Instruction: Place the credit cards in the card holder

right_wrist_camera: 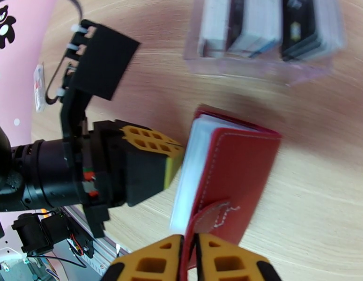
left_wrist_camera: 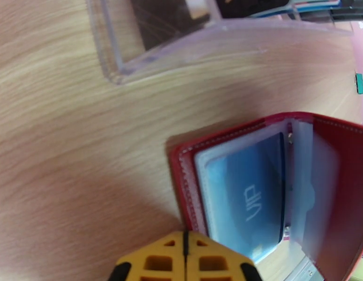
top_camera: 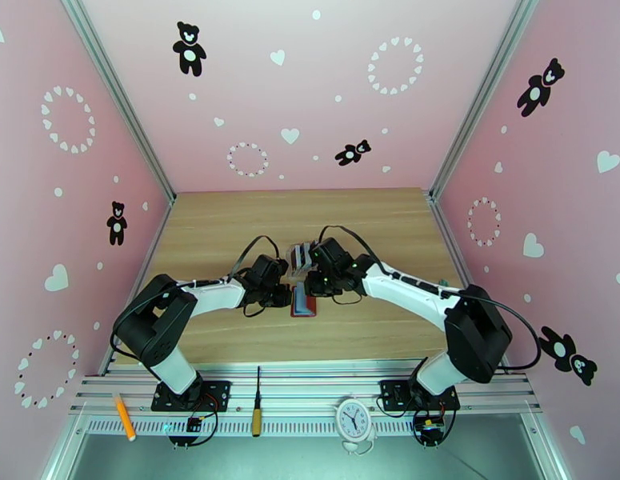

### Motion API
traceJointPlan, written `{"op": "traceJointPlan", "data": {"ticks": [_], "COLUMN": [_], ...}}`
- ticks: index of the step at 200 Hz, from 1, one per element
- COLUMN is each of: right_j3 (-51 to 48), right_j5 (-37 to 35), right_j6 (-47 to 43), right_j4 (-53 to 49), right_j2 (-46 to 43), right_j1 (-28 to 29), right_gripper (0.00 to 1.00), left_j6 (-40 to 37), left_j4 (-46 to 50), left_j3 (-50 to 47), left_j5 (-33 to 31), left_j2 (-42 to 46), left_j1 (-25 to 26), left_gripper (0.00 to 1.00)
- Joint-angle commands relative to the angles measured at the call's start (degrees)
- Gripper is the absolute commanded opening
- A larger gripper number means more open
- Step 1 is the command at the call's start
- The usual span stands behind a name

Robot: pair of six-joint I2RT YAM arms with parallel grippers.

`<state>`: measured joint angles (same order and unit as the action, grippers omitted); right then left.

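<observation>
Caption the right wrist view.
Right gripper pinches the card holder by its snap tab; left gripper, shut, beside its pages.

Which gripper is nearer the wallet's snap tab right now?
Right. The right gripper pinches the snap tab; the left gripper, shut, sits beside the card holder's open edge, apart from the tab.

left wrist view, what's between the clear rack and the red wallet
Bare wood-grain tabletop lies between the clear plastic slotted rack and the dark-red leather-look folding wallet in the left wrist view.
</observation>
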<state>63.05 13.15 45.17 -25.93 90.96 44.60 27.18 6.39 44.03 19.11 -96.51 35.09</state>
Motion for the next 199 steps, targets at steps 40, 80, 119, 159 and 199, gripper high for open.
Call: {"op": "traceJointPlan", "data": {"ticks": [40,80,119,159,199], "right_j3": [5.7,6.0,6.0,6.5,6.1], "right_j5": [1.1,1.7,3.3,4.6,6.0], "right_j6": [0.5,1.0,1.6,2.1,2.9], "right_j4": [0.2,1.3,3.2,4.9,7.1], "right_j2": [5.1,7.3,9.1,11.3,13.5], "right_j1": [1.5,1.7,1.9,2.1,2.2], "right_gripper": [0.26,0.33,0.36,0.41,0.50], "left_j6": [-0.7,-1.1,-0.6,0.7,1.7], "left_j4": [4.2,5.7,5.9,5.2,5.6], "left_j3": [-1.1,-1.1,-2.7,-5.0,-6.2], "left_j5": [0.5,-2.0,-4.8,-5.7,-7.0], "left_j2": [-1.0,0.3,3.7,6.2,7.2], "left_j1": [1.0,1.0,-0.8,-4.4,-7.4], "left_gripper": [0.07,0.07,0.08,0.08,0.08]}}
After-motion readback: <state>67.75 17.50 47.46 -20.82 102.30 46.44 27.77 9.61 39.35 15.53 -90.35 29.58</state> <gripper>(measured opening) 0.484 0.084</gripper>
